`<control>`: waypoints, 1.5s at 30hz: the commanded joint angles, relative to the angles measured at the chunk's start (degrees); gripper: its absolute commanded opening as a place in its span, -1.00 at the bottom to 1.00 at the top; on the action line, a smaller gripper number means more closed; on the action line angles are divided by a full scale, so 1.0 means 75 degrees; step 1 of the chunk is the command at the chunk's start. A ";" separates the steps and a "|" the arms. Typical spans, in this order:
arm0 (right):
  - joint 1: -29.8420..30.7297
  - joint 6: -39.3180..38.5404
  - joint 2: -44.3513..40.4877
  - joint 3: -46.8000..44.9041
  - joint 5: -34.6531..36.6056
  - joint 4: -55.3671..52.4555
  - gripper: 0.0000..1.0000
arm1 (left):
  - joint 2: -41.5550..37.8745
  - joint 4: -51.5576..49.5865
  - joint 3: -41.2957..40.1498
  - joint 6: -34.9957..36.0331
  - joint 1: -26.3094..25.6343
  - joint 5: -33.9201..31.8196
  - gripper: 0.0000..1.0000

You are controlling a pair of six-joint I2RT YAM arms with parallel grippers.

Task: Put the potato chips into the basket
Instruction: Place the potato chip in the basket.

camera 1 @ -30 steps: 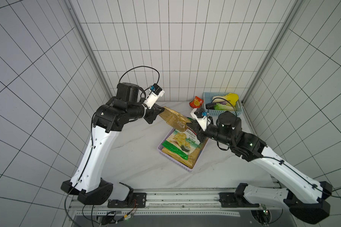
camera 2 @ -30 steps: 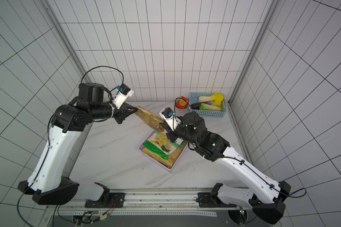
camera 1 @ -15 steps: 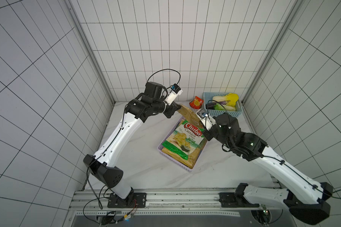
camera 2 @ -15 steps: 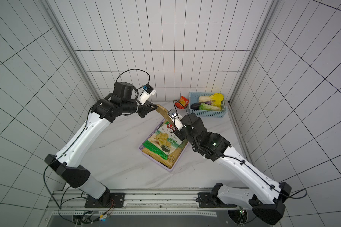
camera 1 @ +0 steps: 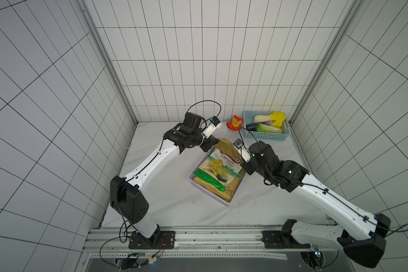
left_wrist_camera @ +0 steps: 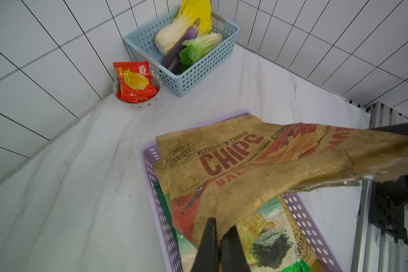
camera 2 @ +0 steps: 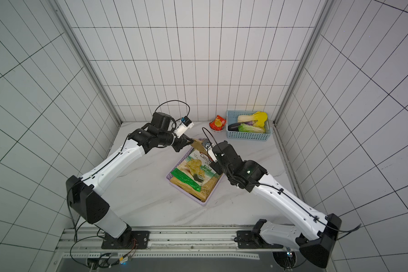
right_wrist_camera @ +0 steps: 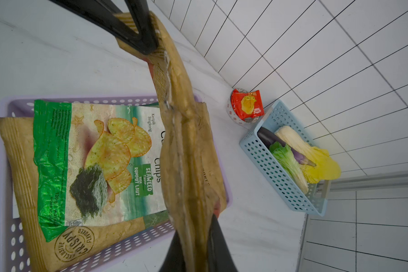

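Tan chips bag (left_wrist_camera: 257, 164) over lilac basket (left_wrist_camera: 160, 212), left claw (left_wrist_camera: 222, 223) and right claw (right_wrist_camera: 196, 235) clamping it

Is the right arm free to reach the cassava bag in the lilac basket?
Probably not: the right tool is shut on the tan CHIPS bag, held over the cassava bag with the left tool.

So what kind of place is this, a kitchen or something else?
Probably a robot test cell, not a kitchen: left arm and right arm bolted to a metal rail, tiled walls boxing in a tabletop, and a lilac basket of chip bags as props.
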 commanded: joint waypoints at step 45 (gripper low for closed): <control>-0.0182 0.3514 -0.1836 -0.1715 -0.3516 0.0975 0.36 | -0.1938 -0.0780 -0.2193 0.1293 0.1688 0.0933 0.23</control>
